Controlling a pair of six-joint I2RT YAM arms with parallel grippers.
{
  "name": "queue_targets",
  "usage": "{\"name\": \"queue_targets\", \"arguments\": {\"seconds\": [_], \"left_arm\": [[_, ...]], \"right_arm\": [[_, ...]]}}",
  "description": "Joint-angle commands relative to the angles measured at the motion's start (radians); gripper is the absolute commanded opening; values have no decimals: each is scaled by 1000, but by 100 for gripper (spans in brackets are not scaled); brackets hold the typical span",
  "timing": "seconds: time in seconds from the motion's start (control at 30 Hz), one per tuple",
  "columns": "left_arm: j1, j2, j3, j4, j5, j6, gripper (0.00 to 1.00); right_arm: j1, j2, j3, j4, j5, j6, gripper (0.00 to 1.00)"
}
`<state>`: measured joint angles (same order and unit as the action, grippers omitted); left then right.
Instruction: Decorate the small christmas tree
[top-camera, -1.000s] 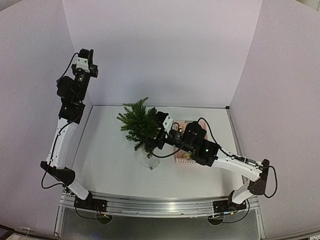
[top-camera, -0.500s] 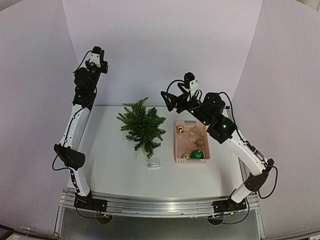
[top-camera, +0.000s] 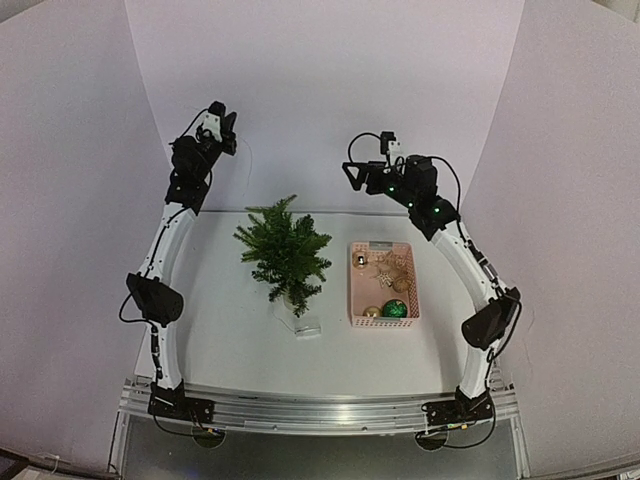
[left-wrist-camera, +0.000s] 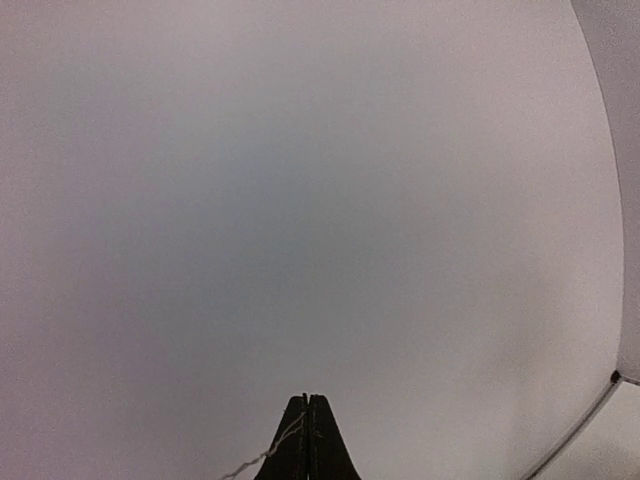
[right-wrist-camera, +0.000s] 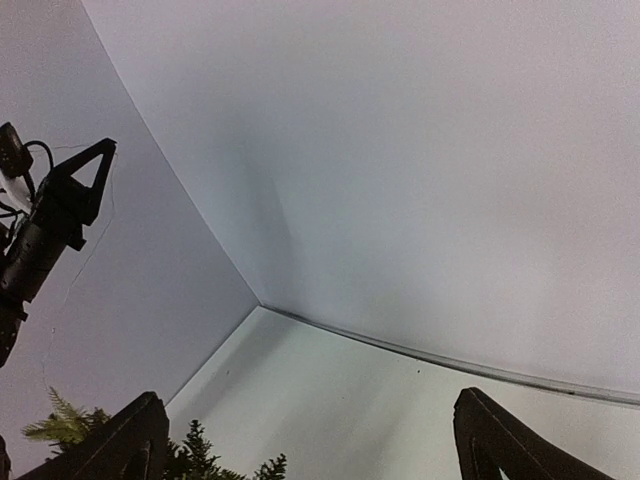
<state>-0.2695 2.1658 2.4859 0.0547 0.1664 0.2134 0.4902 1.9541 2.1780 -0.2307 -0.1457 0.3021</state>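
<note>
The small christmas tree (top-camera: 285, 255), dark green and bushy, stands on its pale base (top-camera: 300, 323) left of the table's middle. Its branch tips (right-wrist-camera: 200, 462) show at the bottom of the right wrist view. My left gripper (top-camera: 228, 120) is raised high near the back wall, above and left of the tree. Its fingers (left-wrist-camera: 295, 445) are pressed shut, with a thin pale thread trailing from the seam. My right gripper (top-camera: 350, 173) hangs high behind the pink basket (top-camera: 356, 290), open and empty, with both fingers (right-wrist-camera: 135, 440) wide apart.
The basket, right of the tree, holds a green ball (top-camera: 394, 309), gold balls (top-camera: 371, 312) and a gold star-like ornament (top-camera: 385, 270). Pale walls close the table on the left, back and right. The back-left corner (right-wrist-camera: 260, 303) shows in the right wrist view.
My right arm has lifted from low beside the tree and over the basket to high at the back. My left arm has swung rightward and straightened. Tree and basket have not moved.
</note>
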Motion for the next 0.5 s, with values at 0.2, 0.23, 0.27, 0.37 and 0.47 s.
{"name": "queue_targets", "arguments": {"seconds": [0.2, 0.23, 0.27, 0.37, 0.47], "left_arm": [[26, 231, 113, -59, 359, -326, 0], [26, 246, 114, -59, 388, -346, 0], [25, 261, 118, -59, 419, -366, 0], [14, 308, 128, -59, 536, -381, 0], [5, 342, 126, -59, 681, -364, 0]], "right_arm": [[-79, 352, 380, -11, -252, 212, 97], [-81, 376, 406, -8, -256, 222, 97], [-81, 395, 426, -3, -256, 225, 97], [-81, 427, 416, 40, -264, 237, 97], [-81, 452, 404, 92, -282, 259, 95]]}}
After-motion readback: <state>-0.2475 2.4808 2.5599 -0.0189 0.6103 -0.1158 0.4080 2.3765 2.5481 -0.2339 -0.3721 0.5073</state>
